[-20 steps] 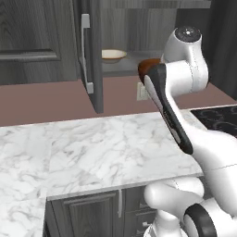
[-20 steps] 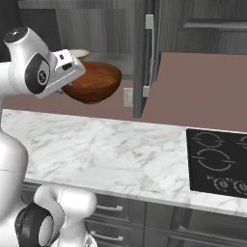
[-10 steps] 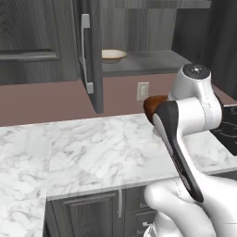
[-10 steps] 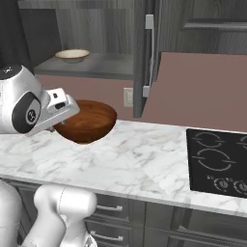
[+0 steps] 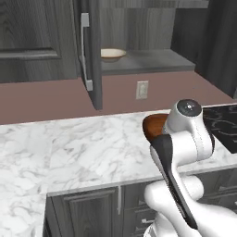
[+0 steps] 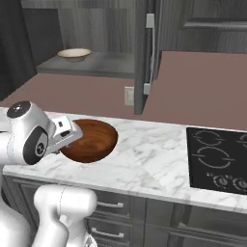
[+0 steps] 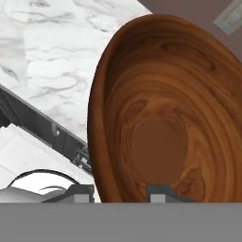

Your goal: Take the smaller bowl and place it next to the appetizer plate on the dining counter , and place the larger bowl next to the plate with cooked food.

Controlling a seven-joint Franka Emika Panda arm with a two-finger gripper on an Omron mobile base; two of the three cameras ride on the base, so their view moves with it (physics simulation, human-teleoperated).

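you're carrying the larger bowl [image 6: 91, 140] low above the marble wall counter [image 6: 154, 159], the gripper [image 7: 120, 191] clamping its near rim. the smaller bowl [image 5: 112, 53] is sitting on the open cabinet shelf [image 5: 148, 60]. pinched at one edge, the heavy bowl could be slipping or clipping the counter as you're swinging away.

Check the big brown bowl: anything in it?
Empty. The hand view looks straight into the big brown bowl and shows bare wood grain down to the bottom. The gripper holds it at the rim.

Glossy wood-grained larger bowl [image 7: 165, 108]
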